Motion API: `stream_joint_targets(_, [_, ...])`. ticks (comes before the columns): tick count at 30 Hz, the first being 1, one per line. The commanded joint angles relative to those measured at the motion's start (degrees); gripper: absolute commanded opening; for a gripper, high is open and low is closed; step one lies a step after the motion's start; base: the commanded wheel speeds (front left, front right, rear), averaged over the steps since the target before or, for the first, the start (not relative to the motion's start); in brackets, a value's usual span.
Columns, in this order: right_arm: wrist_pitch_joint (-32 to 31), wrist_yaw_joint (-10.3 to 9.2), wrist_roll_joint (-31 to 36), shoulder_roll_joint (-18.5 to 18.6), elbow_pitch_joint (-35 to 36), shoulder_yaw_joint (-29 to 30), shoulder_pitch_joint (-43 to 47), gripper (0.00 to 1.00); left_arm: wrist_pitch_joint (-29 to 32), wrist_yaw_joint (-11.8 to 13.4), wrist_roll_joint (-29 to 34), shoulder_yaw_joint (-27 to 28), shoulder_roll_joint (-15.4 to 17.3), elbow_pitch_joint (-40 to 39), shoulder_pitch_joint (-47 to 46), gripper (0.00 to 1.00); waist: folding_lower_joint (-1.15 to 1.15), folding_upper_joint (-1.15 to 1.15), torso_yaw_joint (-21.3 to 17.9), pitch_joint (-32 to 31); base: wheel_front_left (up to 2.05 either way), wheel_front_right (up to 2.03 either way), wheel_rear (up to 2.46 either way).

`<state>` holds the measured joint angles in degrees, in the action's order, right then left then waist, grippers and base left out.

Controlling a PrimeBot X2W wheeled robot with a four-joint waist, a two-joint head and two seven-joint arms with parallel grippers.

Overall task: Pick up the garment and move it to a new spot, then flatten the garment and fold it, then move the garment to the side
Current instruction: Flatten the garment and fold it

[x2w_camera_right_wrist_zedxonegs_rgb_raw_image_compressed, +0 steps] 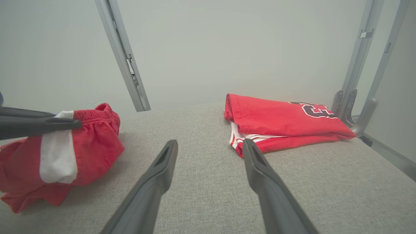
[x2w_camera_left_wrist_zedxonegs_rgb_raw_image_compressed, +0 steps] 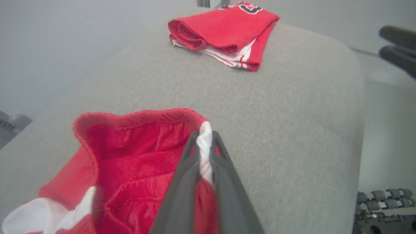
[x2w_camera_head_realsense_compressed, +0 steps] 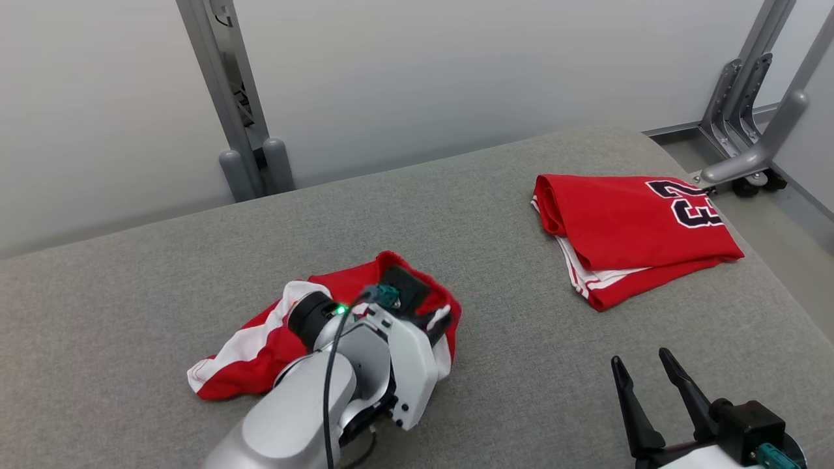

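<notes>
1. The garment, crumpled red cloth with white stripes, lies on the grey counter. It sits under the left pincer and spills out to that pincer's left.
2. The left pincer is pressed together on the garment's white side stripe at the waistband edge, with cloth squeezed between both fingers.
3. The right pincer hangs spread and empty above the counter. The garment is well apart from it, off to its left.
4. A folded red jersey lies ahead of the right pincer, beyond its fingertips.
</notes>
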<state>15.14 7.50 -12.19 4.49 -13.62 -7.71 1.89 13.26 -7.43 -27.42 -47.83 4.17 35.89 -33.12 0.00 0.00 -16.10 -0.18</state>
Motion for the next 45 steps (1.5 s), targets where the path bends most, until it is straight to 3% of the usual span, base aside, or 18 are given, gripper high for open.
stream_joint_targets(1, [-0.03, -0.02, 0.21, 0.21, 0.04, 0.18, -0.02, 1.00, -2.03, 0.07, -2.98, 2.27, -0.28, -1.61, -0.85, 0.00, 0.00, 0.00, 0.34, -0.38, 0.00, 0.00, 0.00])
stream_joint_targets(5, [-0.03, -0.02, 0.29, 0.04, -0.19, 0.13, 0.07, 1.00, -5.53, 0.80, -8.44, 6.03, -0.93, -4.04, -3.48, 0.00, 0.00, 0.00, 0.90, -0.87, 0.00, 0.00, 0.00])
stream_joint_targets(9, [-0.03, -0.02, 0.36, -0.09, -0.30, 0.01, 0.31, 1.00, -9.02, 1.13, -11.25, 6.34, -1.25, -6.41, -6.75, 0.00, 0.00, 0.00, 1.33, -1.20, 0.00, 0.00, 0.00])
stream_joint_targets(17, [-0.03, -0.02, 0.58, 0.03, -0.42, 0.35, 0.44, 1.00, -20.98, 7.17, -19.68, 5.99, -1.13, -7.83, -13.75, 0.00, 0.00, 0.00, 2.66, -1.98, 0.00, 0.00, 0.00])
stream_joint_targets(23, [-0.03, -0.02, 0.33, -0.39, -0.32, 0.17, 0.83, 1.00, -21.95, 10.67, -24.66, 1.72, -0.98, -1.99, -7.95, 0.00, 0.00, 0.00, 4.39, -1.75, 0.00, 0.00, 0.00])
stream_joint_targets(27, [-0.03, -0.02, 0.21, -0.51, -0.51, 0.77, 1.55, 1.00, -24.45, 11.10, -26.60, 2.17, -0.99, 2.57, -1.76, 0.00, 0.00, 0.00, 5.88, -1.38, 0.00, 0.00, 0.00])
stream_joint_targets(35, [-0.03, -0.02, 0.43, -0.83, -1.02, 0.92, 2.22, 1.00, -28.43, 11.95, -29.58, 10.44, 1.50, 5.54, 8.36, 0.00, 0.00, 0.00, 7.85, -1.55, 0.00, 0.00, 0.00])
stream_joint_targets(41, [-0.03, -0.02, 0.14, -1.10, -1.30, 1.21, 3.10, 1.00, -28.46, 13.21, -24.65, 23.11, 1.65, -0.72, 16.83, 0.00, 0.00, 0.00, 9.25, -2.46, 0.00, 0.00, 0.00])
stream_joint_targets(45, [-0.03, -0.02, 0.04, -1.22, -1.87, 0.88, 3.38, 1.00, -28.49, 12.69, -21.33, 27.85, 0.85, -2.62, 21.48, 0.00, 0.00, 0.00, 9.80, -3.10, 0.00, 0.00, 0.00])
